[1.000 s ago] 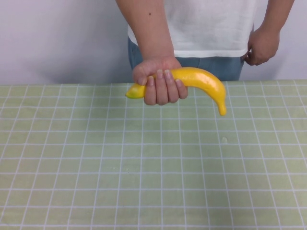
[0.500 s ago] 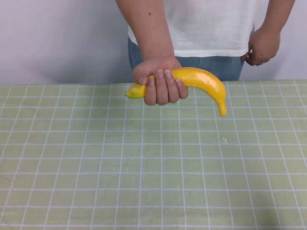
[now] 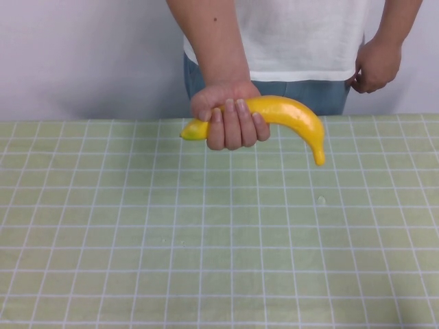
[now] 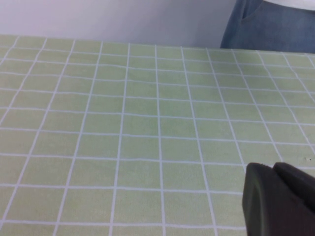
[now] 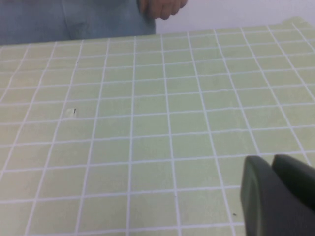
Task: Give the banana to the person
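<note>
The person (image 3: 302, 41), in a white t-shirt and blue jeans, stands behind the table's far edge. Their hand (image 3: 230, 122) grips the yellow banana (image 3: 291, 115) and holds it level just above the far edge. The banana's stem points down to the right. Neither arm shows in the high view. My left gripper (image 4: 274, 169) is shut and empty over the cloth, with the person's jeans (image 4: 270, 27) far ahead. My right gripper (image 5: 272, 162) is shut and empty over the cloth, with the person's other hand (image 5: 160, 7) far ahead. The banana shows in neither wrist view.
A green cloth with a white grid covers the table (image 3: 206, 240). A small pale speck (image 3: 320, 200) lies on it right of centre; it also shows in the right wrist view (image 5: 72, 112). A plain white wall stands behind the person.
</note>
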